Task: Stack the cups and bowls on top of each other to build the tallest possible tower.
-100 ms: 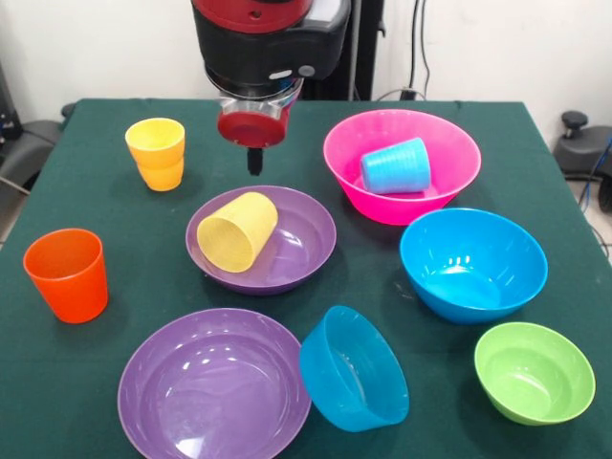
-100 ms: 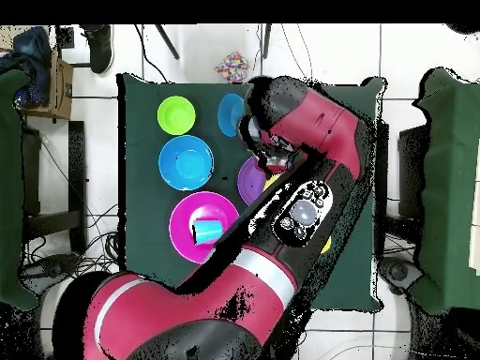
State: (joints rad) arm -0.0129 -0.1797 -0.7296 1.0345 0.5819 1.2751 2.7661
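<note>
My gripper [image 1: 254, 161] hangs just behind the far purple bowl [image 1: 311, 239], its dark fingertips together and holding nothing. In that bowl a pale yellow ribbed cup [image 1: 237, 229] lies on its side. Two amber-yellow cups [image 1: 156, 153] stand nested at the back left, and an orange cup [image 1: 67, 273] is upright at the left. A light blue cup [image 1: 395, 167] lies tipped in the pink bowl [image 1: 449, 143]. At the front, a small blue bowl [image 1: 354, 368] leans on its side against the near purple bowl [image 1: 212, 387]. The big blue bowl [image 1: 472, 263] and green bowl [image 1: 534, 371] sit upright.
In the overhead view the arm [image 2: 309, 141] covers much of the table, hiding most of the cups beside it. The green bowl [image 2: 176, 114], big blue bowl [image 2: 186, 162], pink bowl [image 2: 183, 211] and light blue cup [image 2: 208, 231] show there.
</note>
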